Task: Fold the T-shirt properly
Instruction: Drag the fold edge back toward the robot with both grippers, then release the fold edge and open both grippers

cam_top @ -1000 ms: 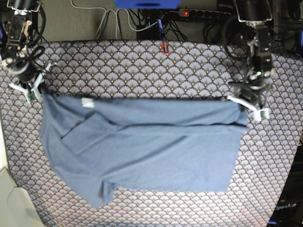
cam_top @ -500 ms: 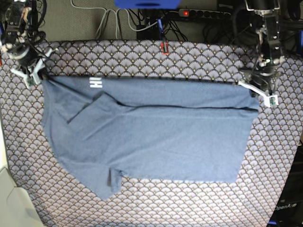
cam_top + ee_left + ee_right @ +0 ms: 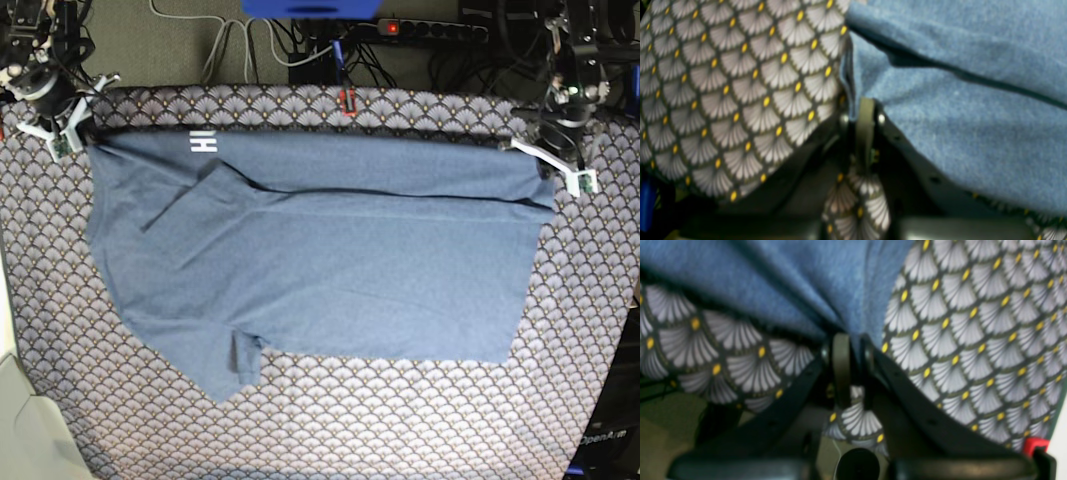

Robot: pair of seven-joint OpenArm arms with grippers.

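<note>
Both grippers are clamped shut on the T-shirt (image 3: 320, 260)'s far edge: left gripper (image 3: 552, 168) on one corner, right gripper (image 3: 62, 125) on the other, shirt spread across the scallop-patterned tablecloth (image 3: 420, 430). Tip imo: keep that edge taut and level between them, and match both arms' speed, or the fold skews.

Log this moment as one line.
left tool: shut on T-shirt | right tool: shut on T-shirt | far edge taut above tablecloth
</note>
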